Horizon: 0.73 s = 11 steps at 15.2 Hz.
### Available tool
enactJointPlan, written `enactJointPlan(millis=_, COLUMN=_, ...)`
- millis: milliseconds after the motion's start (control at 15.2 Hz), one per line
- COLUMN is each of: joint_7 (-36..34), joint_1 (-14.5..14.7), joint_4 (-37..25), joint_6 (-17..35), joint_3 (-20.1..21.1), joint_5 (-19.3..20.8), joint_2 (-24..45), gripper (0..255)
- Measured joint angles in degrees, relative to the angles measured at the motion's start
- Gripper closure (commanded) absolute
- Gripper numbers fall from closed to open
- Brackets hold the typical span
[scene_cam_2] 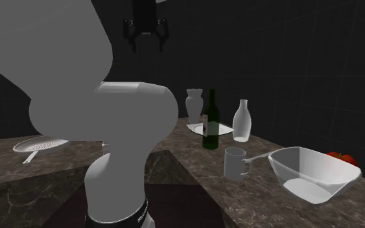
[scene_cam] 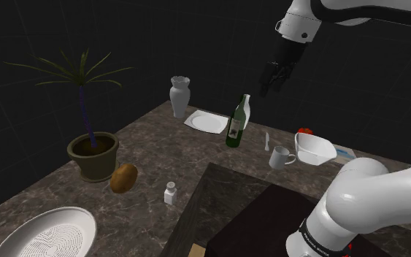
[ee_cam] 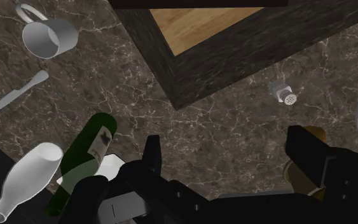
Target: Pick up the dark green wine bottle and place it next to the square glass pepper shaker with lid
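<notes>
The dark green wine bottle (scene_cam: pixel 234 128) stands upright on the dark marble counter (scene_cam: pixel 152 157), just in front of a pale clear bottle (scene_cam: pixel 244 108). My gripper (scene_cam: pixel 272 78) hangs open and empty, high above the counter and off to the shoulder view's right of both bottles. The second exterior view shows the gripper (scene_cam_2: pixel 146 36) well above the green bottle (scene_cam_2: pixel 211 124), its fingers apart. From the wrist, the green bottle (ee_cam: pixel 85 159) lies outside one finger (ee_cam: pixel 152 153), not between the two. The small square shaker (scene_cam: pixel 171 193) with a lid stands near the counter's inner edge, also seen from above as the shaker (ee_cam: pixel 284 93).
A white vase (scene_cam: pixel 179 96) and square plate (scene_cam: pixel 206 121) stand behind the bottles. A knife (scene_cam: pixel 266 140), mug (scene_cam: pixel 280 156), glass bowl (scene_cam: pixel 315 148) and a red item (scene_cam: pixel 304 131) are to the right. A potato (scene_cam: pixel 123 177), potted plant (scene_cam: pixel 93 153) and colander (scene_cam: pixel 47 234) are left.
</notes>
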State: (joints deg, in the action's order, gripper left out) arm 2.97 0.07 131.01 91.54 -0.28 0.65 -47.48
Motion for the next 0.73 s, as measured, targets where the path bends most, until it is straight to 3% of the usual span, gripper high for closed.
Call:
enactJointPlan(millis=264, joint_7=1.6, joint_1=-0.5, joint_4=0.0, joint_6=2.5, joint_3=-1.6, joint_5=1.0, joint_2=2.6, gripper=0)
enactJointPlan(millis=726, joint_7=7.4, joint_1=-2.0, joint_4=-2.1, joint_6=10.9, joint_3=-7.4, joint_5=3.7, joint_2=13.1, gripper=0)
